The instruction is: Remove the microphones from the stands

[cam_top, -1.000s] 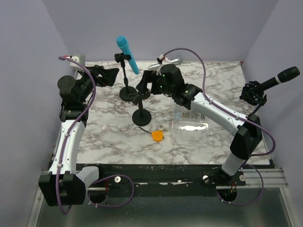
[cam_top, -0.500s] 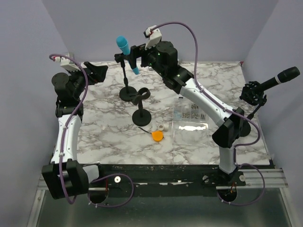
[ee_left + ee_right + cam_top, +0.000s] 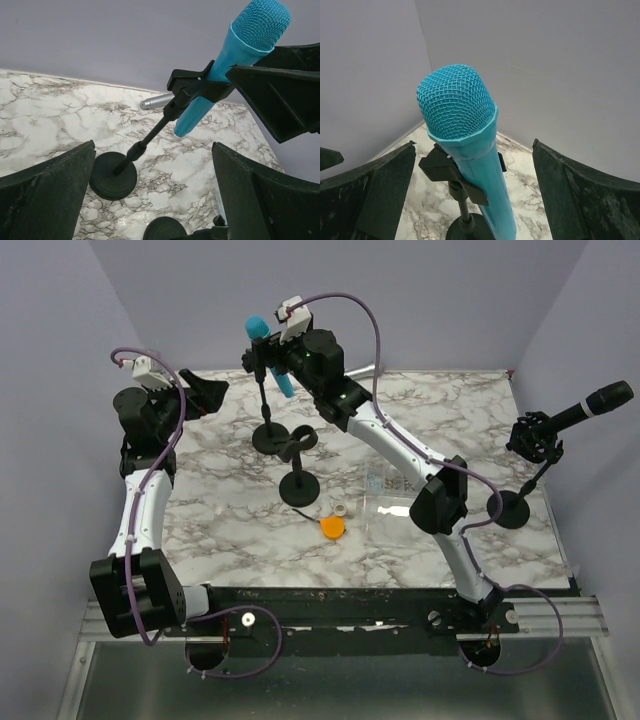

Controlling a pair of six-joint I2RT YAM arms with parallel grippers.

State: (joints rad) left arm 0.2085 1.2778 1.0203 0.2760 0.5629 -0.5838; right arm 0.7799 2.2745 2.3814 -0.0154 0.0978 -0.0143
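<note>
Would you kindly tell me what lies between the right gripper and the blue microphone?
Nothing: in the right wrist view the blue microphone sits in its clip between the jaws of the right gripper, which stand open with air on both sides.

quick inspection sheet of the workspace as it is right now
surface: marble table
job's things: blue microphone clipped, tilted, in its stand; not yet removed
clutter: empty stand, black microphone on its own stand at the right, orange disc, clear plastic sheet, silver cylinder
grippers: right gripper open, fingers either side of the blue microphone, not touching; left gripper open, apart, facing the stand
cables: purple cables loop along both arms
surroundings: plain walls
</note>
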